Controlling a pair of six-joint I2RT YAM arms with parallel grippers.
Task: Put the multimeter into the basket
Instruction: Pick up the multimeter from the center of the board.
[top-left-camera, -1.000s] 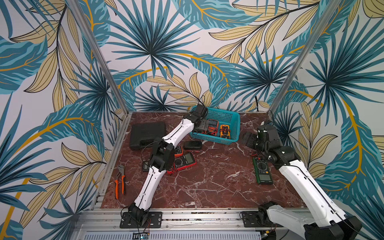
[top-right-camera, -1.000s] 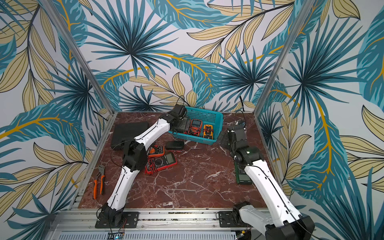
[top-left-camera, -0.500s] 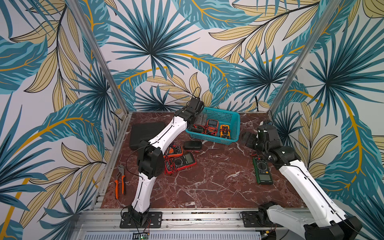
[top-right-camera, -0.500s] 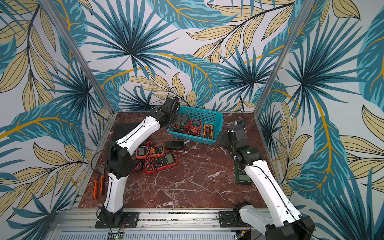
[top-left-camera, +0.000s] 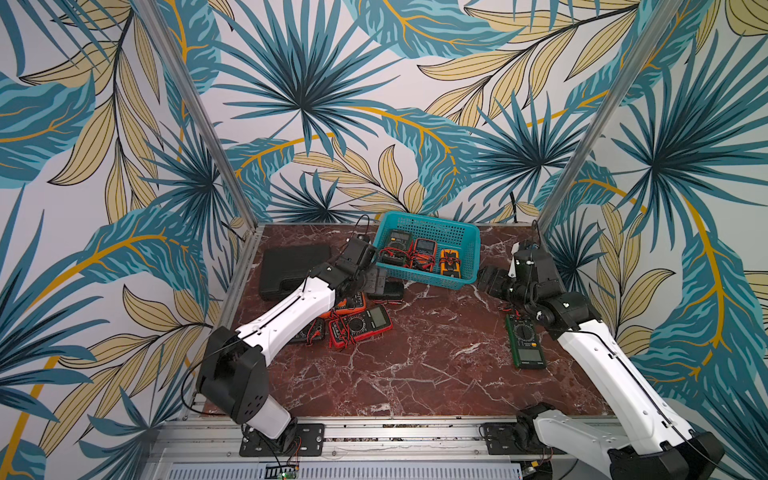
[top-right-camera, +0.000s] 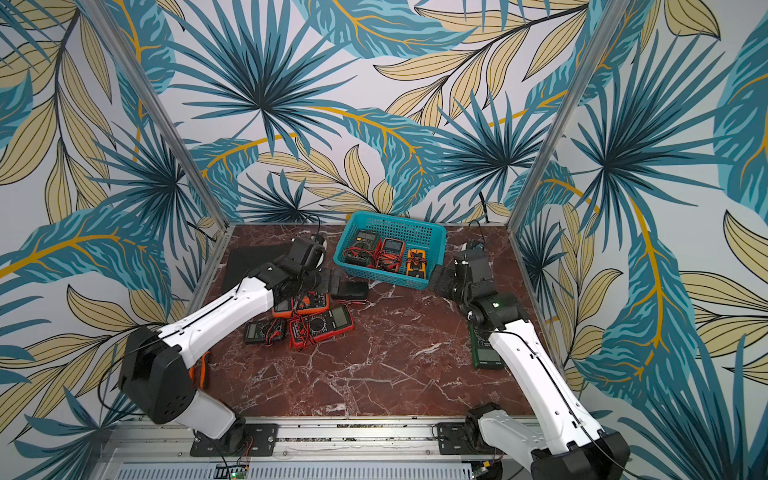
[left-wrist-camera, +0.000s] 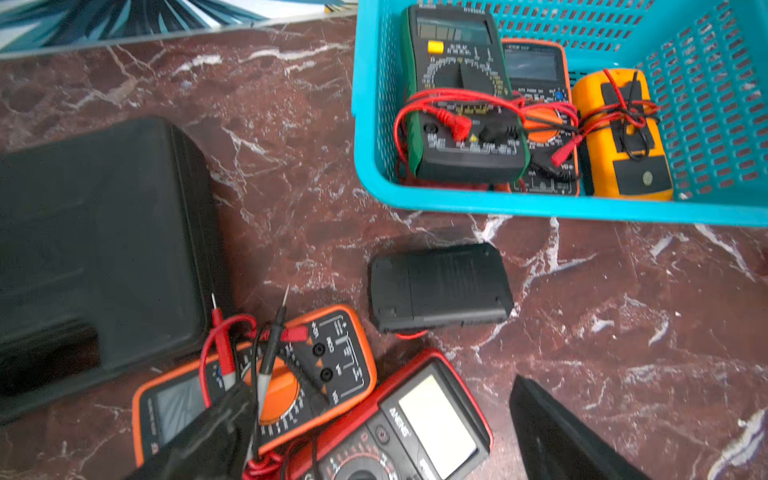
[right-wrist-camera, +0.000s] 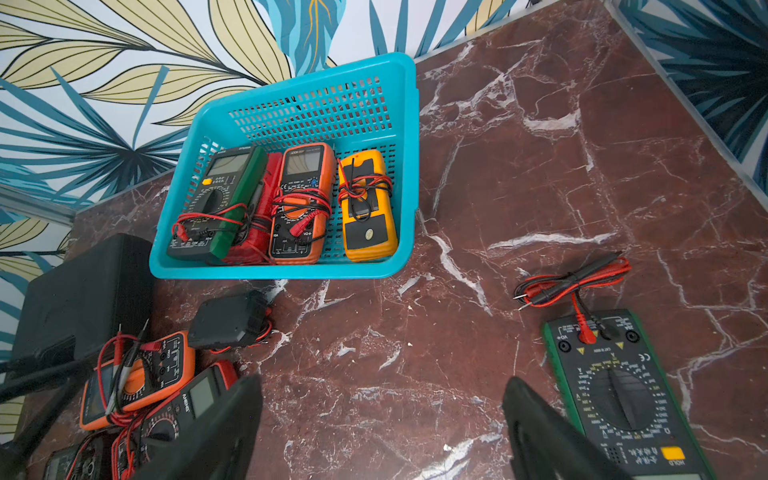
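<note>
Left wrist view: left end effector (left-wrist-camera: 384, 399) is wide open and holds nothing, ready to grab.
Red multimeter (left-wrist-camera: 432, 419): lies flat on the tabletop (left-wrist-camera: 623, 311) right between its fingers (left-wrist-camera: 216, 428), so it looks like the next pick.
Basket (left-wrist-camera: 540, 208): just ahead of it, open side up.
Stored multimeters (left-wrist-camera: 461, 104): at least 3, packed to 1 side, so room is left.
Right end effector (right-wrist-camera: 380, 399): open, empty.
Green multimeter (right-wrist-camera: 623, 395): flat, just beside its finger (right-wrist-camera: 540, 436).
</note>
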